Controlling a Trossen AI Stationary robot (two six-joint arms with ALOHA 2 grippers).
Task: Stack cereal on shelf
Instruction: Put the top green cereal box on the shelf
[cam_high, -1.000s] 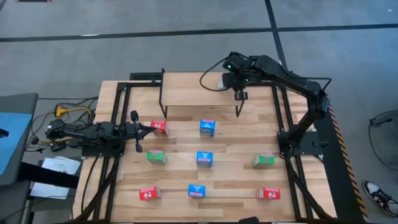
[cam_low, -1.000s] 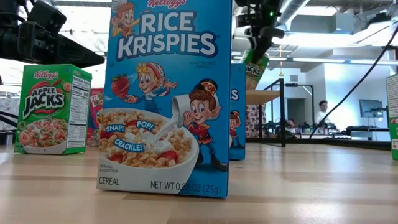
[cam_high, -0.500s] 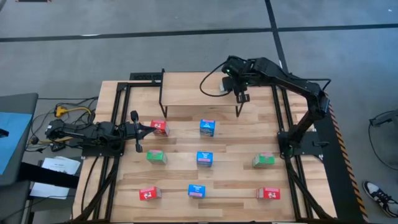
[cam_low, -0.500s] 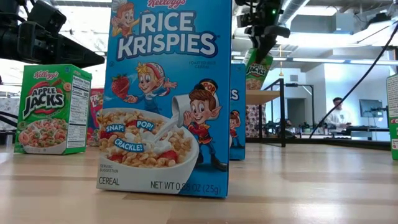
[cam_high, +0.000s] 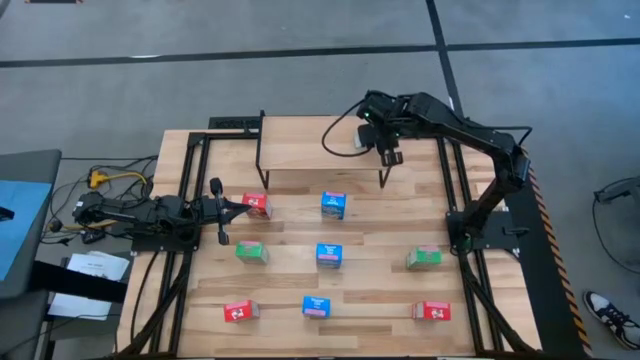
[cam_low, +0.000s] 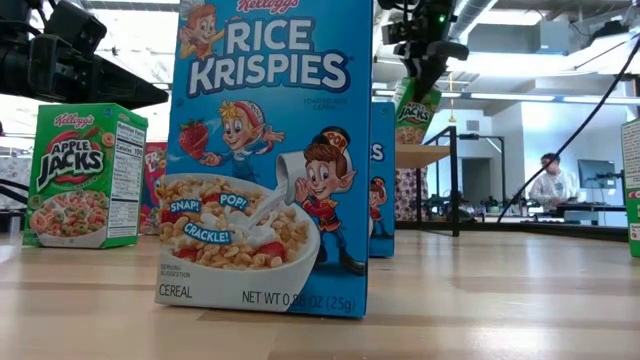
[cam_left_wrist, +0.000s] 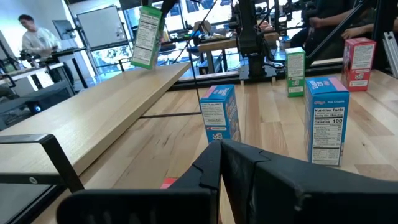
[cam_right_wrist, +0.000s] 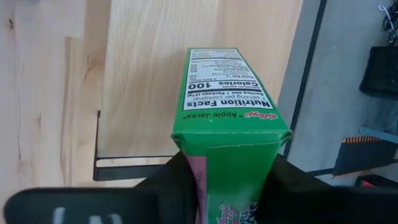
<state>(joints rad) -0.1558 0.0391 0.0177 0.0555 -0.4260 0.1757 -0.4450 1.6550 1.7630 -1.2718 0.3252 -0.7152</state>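
Observation:
My right gripper (cam_high: 388, 152) holds a green Apple Jacks box (cam_right_wrist: 230, 106) above the right end of the shelf (cam_high: 310, 145), a light wood top on thin black legs. The box also shows in the low view (cam_low: 413, 108) and the left wrist view (cam_left_wrist: 148, 36), clear of the shelf top. My left gripper (cam_high: 238, 207) is held well above the table's left side, shut, its tip next to a red box (cam_high: 258, 205); I cannot tell whether it touches it. Several more red, blue and green boxes stand upright on the table. My right gripper pinches the green box's top end (cam_right_wrist: 239, 155) between its two fingers (cam_right_wrist: 169, 183), one on each side. The fingers come from above, pointing down. The box hangs below them, a little tilted, clear of the shelf top.
Blue boxes (cam_high: 334, 206) (cam_high: 329, 256) (cam_high: 316, 307) stand down the table's middle, green ones (cam_high: 252, 252) (cam_high: 424, 257) at mid-depth, red ones (cam_high: 240, 311) (cam_high: 432, 311) near the front edge. Black frame rails (cam_high: 455, 180) run along both sides. A person sits in the room behind (cam_low: 552, 185).
My right gripper has moved a little toward the table's near edge over the shelf's right end, carrying the green box, which stays hanging and clear of the shelf top.

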